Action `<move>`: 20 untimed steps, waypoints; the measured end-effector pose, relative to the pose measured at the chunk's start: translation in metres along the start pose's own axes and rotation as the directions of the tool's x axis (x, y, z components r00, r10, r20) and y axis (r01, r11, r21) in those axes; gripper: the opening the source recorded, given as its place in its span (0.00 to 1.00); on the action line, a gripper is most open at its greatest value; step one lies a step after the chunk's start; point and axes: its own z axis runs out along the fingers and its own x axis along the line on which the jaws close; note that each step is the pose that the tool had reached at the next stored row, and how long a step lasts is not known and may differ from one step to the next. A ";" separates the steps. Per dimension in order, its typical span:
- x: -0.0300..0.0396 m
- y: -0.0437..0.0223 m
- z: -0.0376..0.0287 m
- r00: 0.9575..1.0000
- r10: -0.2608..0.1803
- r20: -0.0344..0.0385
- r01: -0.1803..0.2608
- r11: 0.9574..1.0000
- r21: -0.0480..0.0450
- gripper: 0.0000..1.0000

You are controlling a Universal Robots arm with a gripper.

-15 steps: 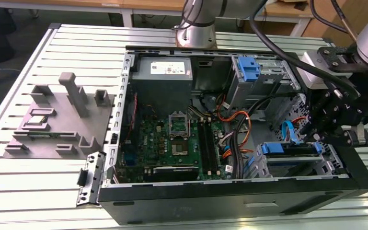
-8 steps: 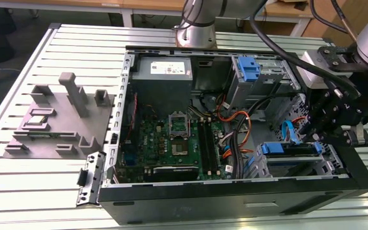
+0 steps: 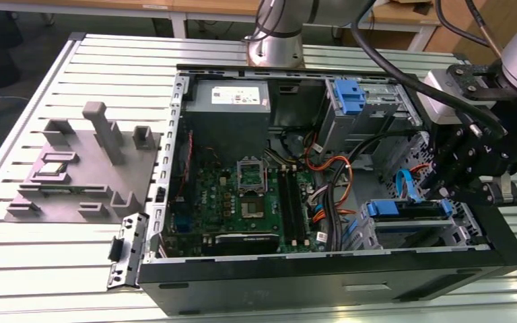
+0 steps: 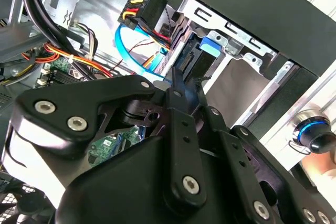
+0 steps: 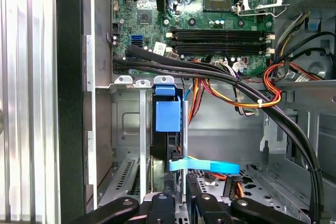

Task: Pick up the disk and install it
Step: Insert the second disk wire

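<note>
I am holding the pincer (image 3: 440,195) pinched on the disk (image 3: 408,209), which is standing on edge in the drive cage (image 3: 460,232), long axis pointing toward twelve o'clock into the bay.

Exterior view sits high, looking steeply down on the open computer case (image 3: 330,202) and the slatted surface (image 3: 106,81) around it. First wrist view peers from close in, straight along the drive cage (image 5: 142,129) towards the motherboard (image 5: 210,30). Second wrist view is closer yet, looking past the pincer's black linkage (image 4: 173,156). All three share that cage corner.
</note>
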 end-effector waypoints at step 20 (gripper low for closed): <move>-0.0149 0.0001 0.0005 1.000 0.000 0.000 0.000 1.000 0.000 0.23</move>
